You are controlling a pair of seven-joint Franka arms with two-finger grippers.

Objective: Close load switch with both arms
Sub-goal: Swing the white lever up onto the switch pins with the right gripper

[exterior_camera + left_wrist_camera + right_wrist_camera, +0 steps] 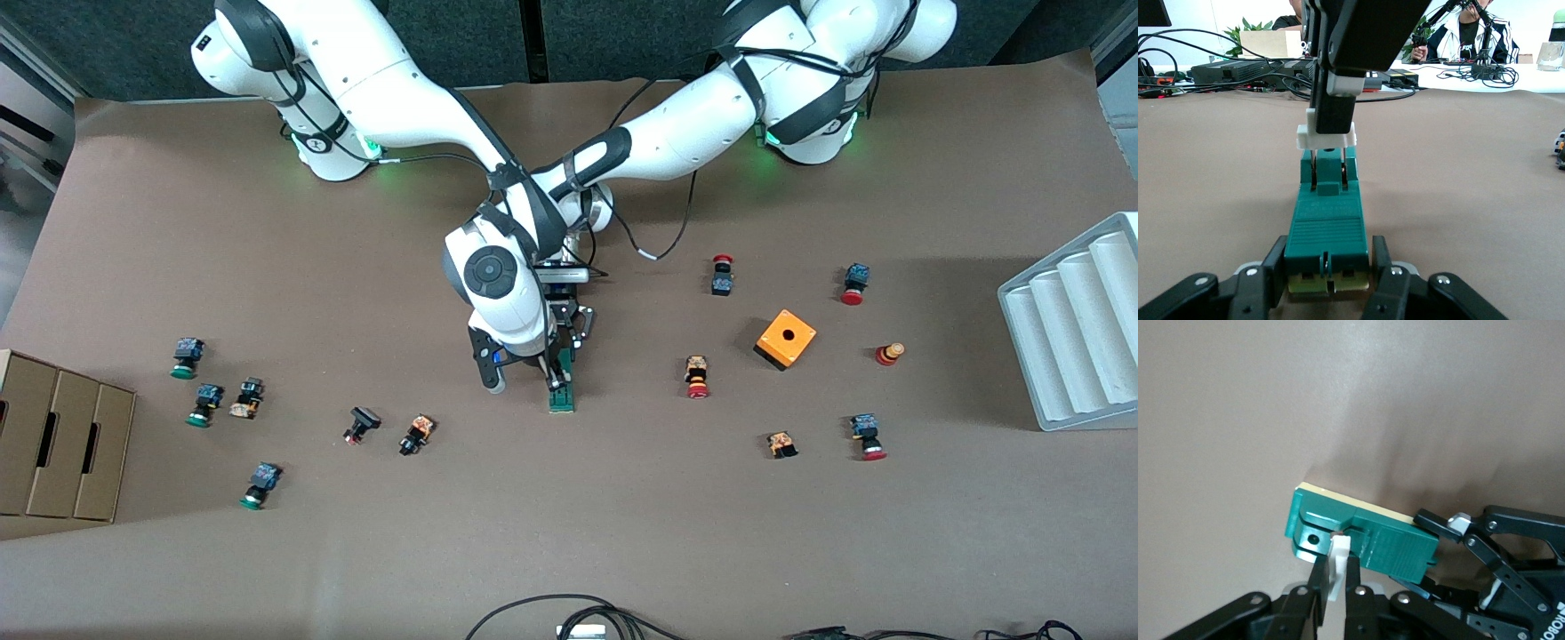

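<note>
Left gripper (1328,283) clamps load switch (1327,230); right gripper (1333,587) pinches lever (1337,561).

Evenly lit from overhead in the front view; brown counter (622,533) matte, without glare. Short soft shadows beside the orange cube (786,338) and under the arms at centre. Green glow at both arm bases. Slight bowing toward the edges. Left wrist view: bright, washed-out background; green switch (1327,227) sharp, near black tool fingers (1265,280) slightly soft. Right wrist view: counter smeared and blurred above the switch (1361,537), diffuse shadow there; dim lower corner.
</note>
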